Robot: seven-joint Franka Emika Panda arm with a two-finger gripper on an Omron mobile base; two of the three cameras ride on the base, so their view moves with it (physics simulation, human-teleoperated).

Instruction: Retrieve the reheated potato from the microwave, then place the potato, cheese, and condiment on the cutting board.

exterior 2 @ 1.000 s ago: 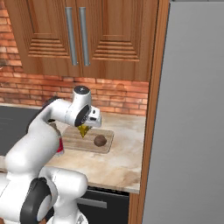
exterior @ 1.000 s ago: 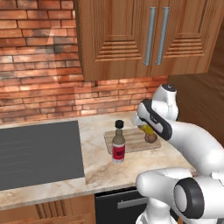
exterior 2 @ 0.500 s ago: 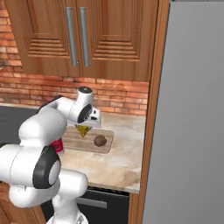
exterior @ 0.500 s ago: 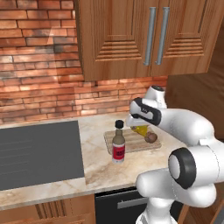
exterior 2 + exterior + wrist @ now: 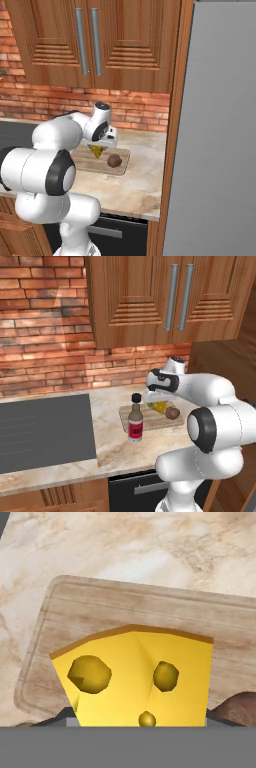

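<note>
**Cheese held over the cutting board**

The hand (image 5: 98,146) grasps the yellow cheese (image 5: 137,677) and holds it just above the cutting board (image 5: 150,612). The potato (image 5: 114,160) lies on the board, beside the cheese. The condiment (image 5: 135,418) stands on the table (image 5: 115,446), at the board's left edge.

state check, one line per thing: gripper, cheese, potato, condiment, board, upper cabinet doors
gripper: shut on cheese, over the board
cheese: held in the gripper, above the cutting board
potato: lying on the cutting board, free
condiment: upright, cap on, at the board's edge; on or beside it, cannot tell
cutting board: flat on the counter
upper cabinet doors: closed
</note>
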